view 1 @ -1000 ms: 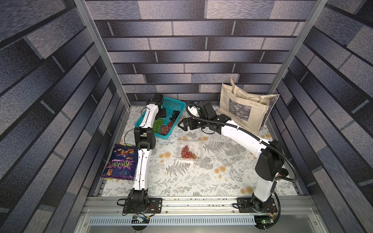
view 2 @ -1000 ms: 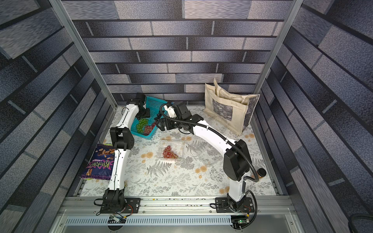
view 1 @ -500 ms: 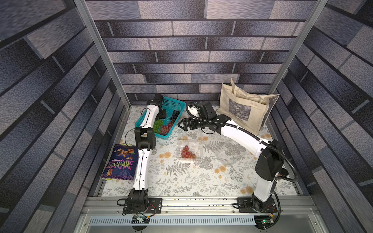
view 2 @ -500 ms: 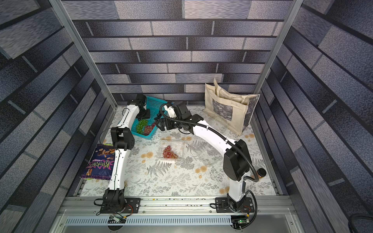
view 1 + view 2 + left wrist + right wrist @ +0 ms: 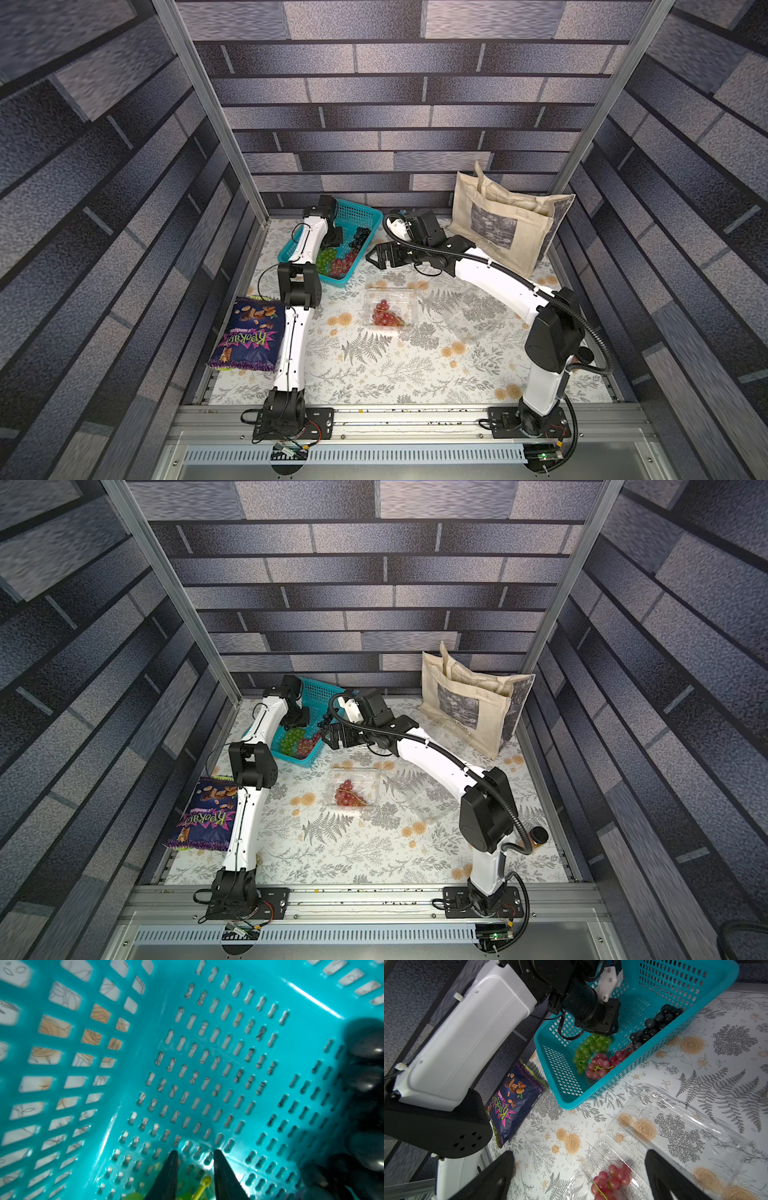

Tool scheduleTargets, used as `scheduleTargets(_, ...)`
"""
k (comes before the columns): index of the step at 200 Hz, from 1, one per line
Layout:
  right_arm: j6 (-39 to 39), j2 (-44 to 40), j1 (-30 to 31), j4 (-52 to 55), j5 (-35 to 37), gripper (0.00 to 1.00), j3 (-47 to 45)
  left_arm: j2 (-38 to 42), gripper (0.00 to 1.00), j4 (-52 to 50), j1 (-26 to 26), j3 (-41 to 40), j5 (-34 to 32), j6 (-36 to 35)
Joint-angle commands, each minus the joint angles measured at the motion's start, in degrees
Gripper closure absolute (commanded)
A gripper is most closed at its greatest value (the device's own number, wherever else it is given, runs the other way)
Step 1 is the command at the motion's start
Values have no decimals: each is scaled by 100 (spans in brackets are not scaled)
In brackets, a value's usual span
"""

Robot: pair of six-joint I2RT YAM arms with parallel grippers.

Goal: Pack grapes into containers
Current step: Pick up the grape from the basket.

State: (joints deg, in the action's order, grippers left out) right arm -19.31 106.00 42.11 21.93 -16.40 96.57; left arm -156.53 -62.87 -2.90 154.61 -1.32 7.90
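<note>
Our left gripper (image 5: 195, 1152) is down inside the teal basket (image 5: 291, 1022). Its two fingers stand close together with a small gap between them. A thin green stem (image 5: 204, 1184) pokes up in that gap, and we see nothing pinched.

The green grapes (image 5: 591, 1047) lie right under this gripper, so the way to them is straight down. The bunch is long, and its long way runs about the same as the basket's long side. The left arm is much nearer to it than the right arm.

The red bunch (image 5: 602, 1064) in the basket touches the green one, so we think it might get tugged along. The black grapes (image 5: 652, 1026) lie farther along the basket.

Our right gripper (image 5: 580, 1156) hangs wide open and empty outside the basket. It is above the open container (image 5: 407, 299) on the tabletop (image 5: 374, 374), where the packed red grapes (image 5: 384, 315) lie. An empty container (image 5: 473, 316) lies beside that one. The snack bag (image 5: 249, 336) and the cloth tote (image 5: 503, 220) are well apart.
</note>
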Motion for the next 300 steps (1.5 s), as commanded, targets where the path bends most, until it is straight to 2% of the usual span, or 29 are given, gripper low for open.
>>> scheduleTargets(1,-62,50,28,-180,26,0,-46,33,73,-289,34,-73,18,-8)
scheduleTargets(83,-81,47,33,-233,15,0,-95,171,90,-321,151,-149,12,33)
scheduleTargets(102,-73,52,34,-227,22,0,-104,224,100,-368,204,25,33,157)
scheduleTargets(138,-99,69,30,-225,-2,0,-121,690,100,-243,335,209,489,524)
scheduleTargets(213,-156,-117,28,-247,10,0,-344,1382,100,-39,382,219,769,747)
scheduleTargets(262,-144,-395,52,-164,111,0,-600,1982,100,-95,231,204,862,826)
scheduleTargets(300,-169,-747,77,-82,240,0,-868,2696,100,-50,56,-130,892,860)
